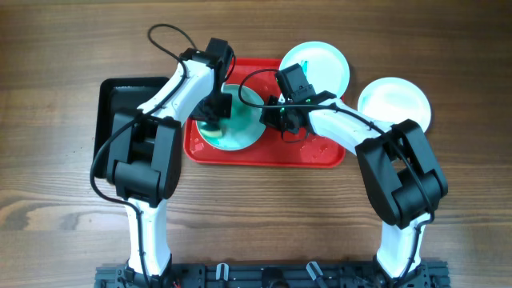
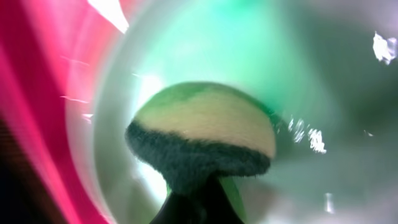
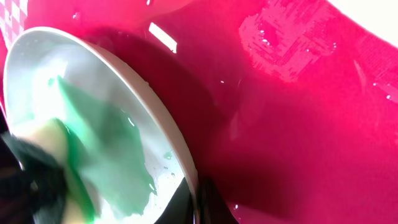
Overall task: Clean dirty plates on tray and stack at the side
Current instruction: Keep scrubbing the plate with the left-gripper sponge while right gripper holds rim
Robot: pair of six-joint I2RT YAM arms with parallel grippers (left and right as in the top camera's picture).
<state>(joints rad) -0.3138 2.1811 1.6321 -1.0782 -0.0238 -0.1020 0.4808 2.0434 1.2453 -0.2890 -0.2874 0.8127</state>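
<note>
A pale plate [image 1: 240,132] smeared with green lies on the red tray [image 1: 320,152]. My left gripper [image 1: 213,122] is shut on a yellow and dark green sponge [image 2: 202,134] and presses it on the plate [image 2: 292,68]. My right gripper [image 1: 270,114] is shut on the plate's right rim [image 3: 186,168]; the rim sits between the jaws [image 3: 198,202]. The right wrist view shows the green smear [image 3: 106,143], the sponge [image 3: 50,146] and the wet tray [image 3: 298,124]. A pale aqua plate [image 1: 320,66] lies at the tray's far right corner. A whiter plate [image 1: 394,104] lies on the table to the right.
A smaller black tray [image 1: 112,100] lies left of the red tray, partly under my left arm. The wooden table [image 1: 264,216] runs around both trays. Cables loop above both wrists.
</note>
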